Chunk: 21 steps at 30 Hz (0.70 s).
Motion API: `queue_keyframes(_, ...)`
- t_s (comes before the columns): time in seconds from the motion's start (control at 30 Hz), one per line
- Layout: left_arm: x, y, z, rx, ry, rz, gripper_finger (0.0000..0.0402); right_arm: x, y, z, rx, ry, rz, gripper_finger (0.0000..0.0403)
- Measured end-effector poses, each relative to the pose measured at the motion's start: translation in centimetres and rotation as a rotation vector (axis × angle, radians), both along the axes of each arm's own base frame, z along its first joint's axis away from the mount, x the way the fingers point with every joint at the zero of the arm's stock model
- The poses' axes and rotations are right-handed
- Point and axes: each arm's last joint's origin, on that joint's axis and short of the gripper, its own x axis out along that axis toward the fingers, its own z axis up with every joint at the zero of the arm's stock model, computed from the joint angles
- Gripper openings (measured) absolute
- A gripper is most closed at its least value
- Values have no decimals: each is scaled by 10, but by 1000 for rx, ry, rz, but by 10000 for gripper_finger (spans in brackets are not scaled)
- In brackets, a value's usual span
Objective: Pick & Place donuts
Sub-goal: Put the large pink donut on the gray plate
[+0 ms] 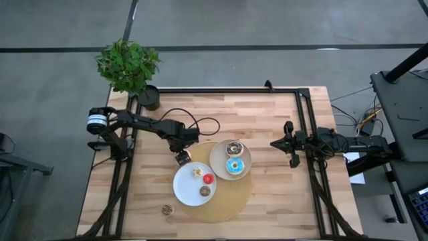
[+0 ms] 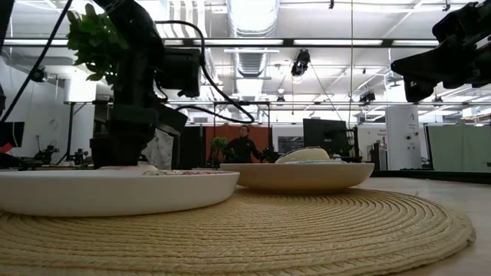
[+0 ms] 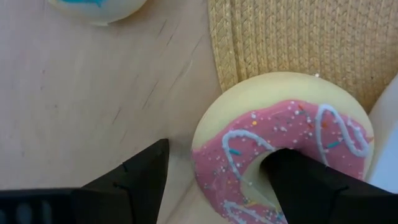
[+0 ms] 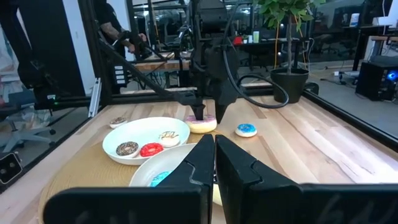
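L gripper (image 3: 217, 186) straddles pink donut (image 3: 298, 155), one finger apparently in hole.

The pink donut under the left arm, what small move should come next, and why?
Probably close the left end effector: it is open, with one finger in the hole of the pink donut and the other outside its rim, at the edge of the woven mat.
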Motion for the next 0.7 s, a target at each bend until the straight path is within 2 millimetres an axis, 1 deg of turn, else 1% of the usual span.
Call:
queue_keyframes(0.2,0,0,0,0,0,0,240,0,0,0,-3,0,0,9)
queue_keyframes(0.33,0,0,0,0,0,0,231,0,0,0,0,0,0,9)
queue_keyframes(0.7,0,0,0,-13,-3,-1,172,0,0,0,-3,0,0,9)
